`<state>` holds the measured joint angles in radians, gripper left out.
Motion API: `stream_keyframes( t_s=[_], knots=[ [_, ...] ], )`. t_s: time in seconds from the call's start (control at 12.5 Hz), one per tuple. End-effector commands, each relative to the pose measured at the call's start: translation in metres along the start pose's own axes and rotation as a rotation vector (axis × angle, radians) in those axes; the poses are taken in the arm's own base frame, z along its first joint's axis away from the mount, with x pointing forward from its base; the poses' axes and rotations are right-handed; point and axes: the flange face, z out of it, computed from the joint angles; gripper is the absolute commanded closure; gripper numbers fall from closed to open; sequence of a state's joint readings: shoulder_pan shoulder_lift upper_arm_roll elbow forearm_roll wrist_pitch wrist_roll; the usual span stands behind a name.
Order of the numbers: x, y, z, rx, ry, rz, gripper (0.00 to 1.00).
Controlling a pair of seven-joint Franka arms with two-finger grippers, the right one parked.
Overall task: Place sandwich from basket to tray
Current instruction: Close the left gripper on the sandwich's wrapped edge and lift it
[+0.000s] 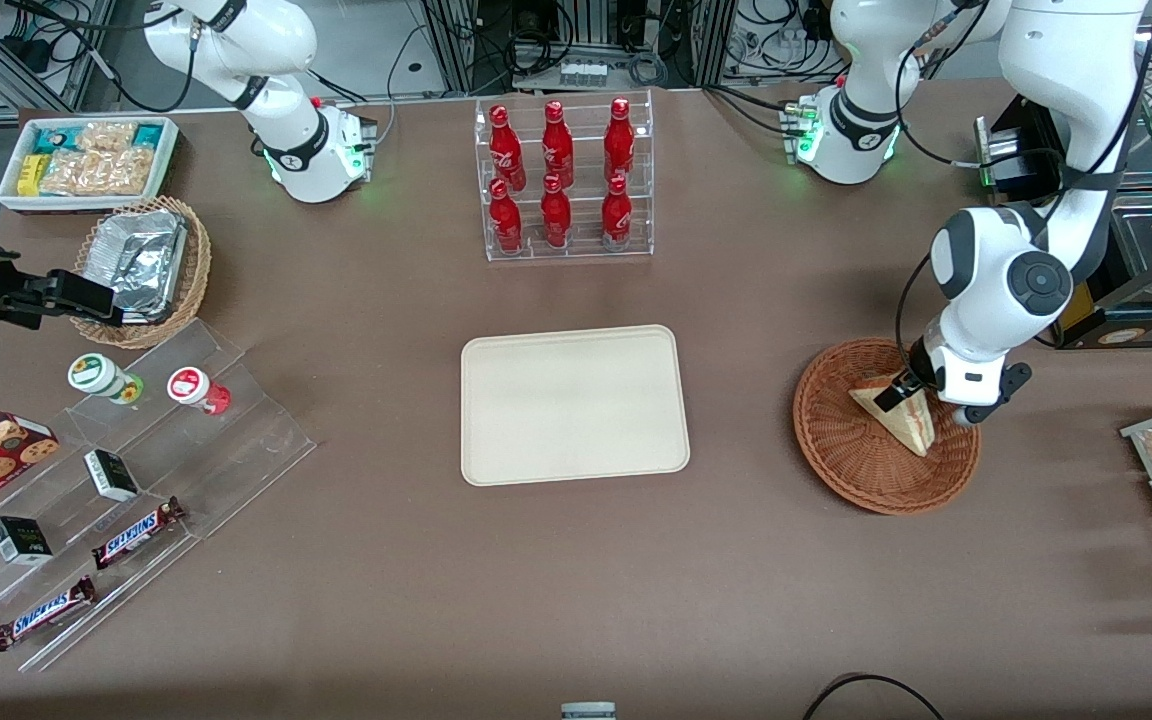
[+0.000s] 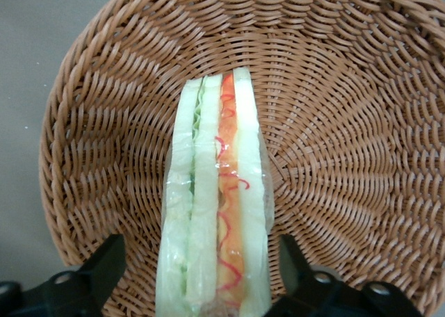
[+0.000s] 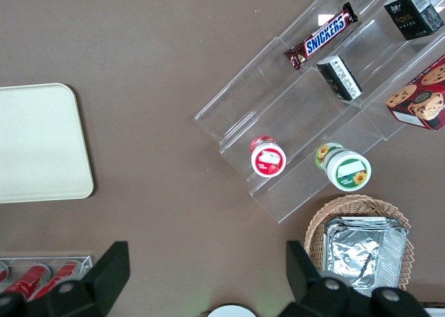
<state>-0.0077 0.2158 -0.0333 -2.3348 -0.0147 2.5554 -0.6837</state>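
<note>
A: On the brown worktop (image 1: pixel 756 560), what is the biggest thing for the task?

B: The cream tray (image 1: pixel 575 404) in the middle. It lies flat and carries nothing. The reddish-brown basket (image 1: pixel 841 455) is well apart from it, toward the working arm's end of the worktop.

A: And the sandwich (image 1: pixel 904 415)?

B: It is in the basket, standing on one edge, its point toward the front camera. The left arm's jaws (image 1: pixel 901 392) are still above the basket, over the wedge.

A: Are the jaws closed on it?

B: They are spread. In the left wrist view one finger (image 2: pixel 104 265) stands on each side of the sandwich (image 2: pixel 217 213), with a gap of wicker visible between each finger and the bread. The wedge is still below them, not pinched.

A: What does that view add?

B: The cut edge: green, white and red layers under clear wrap. The front view alone shows the tray and the basket (image 2: pixel 348 122) together.
</note>
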Motion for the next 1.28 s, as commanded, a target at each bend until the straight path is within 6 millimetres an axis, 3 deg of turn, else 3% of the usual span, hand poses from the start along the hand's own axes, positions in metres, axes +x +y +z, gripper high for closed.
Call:
stream_keyframes(
  t_s=[0.0,0.08,0.16,0.48,0.8,0.88,1.04,1.2],
  knots=[
    [-0.001,0.0,-0.003,-0.022,-0.001,-0.038,0.75],
    [-0.001,0.0,-0.003,-0.022,-0.004,-0.041,0.94],
    [0.0,0.001,-0.006,-0.023,-0.003,-0.041,1.0],
    [0.009,0.012,-0.042,-0.025,-0.003,-0.021,1.0],
    [0.028,0.055,-0.105,0.028,-0.065,0.064,1.0],
    [0.03,0.063,-0.109,0.032,-0.074,0.087,1.0],
    [0.008,0.104,-0.109,0.031,-0.073,0.183,1.0],
    [-0.011,0.13,-0.109,0.043,-0.095,0.252,1.0]
  ],
)
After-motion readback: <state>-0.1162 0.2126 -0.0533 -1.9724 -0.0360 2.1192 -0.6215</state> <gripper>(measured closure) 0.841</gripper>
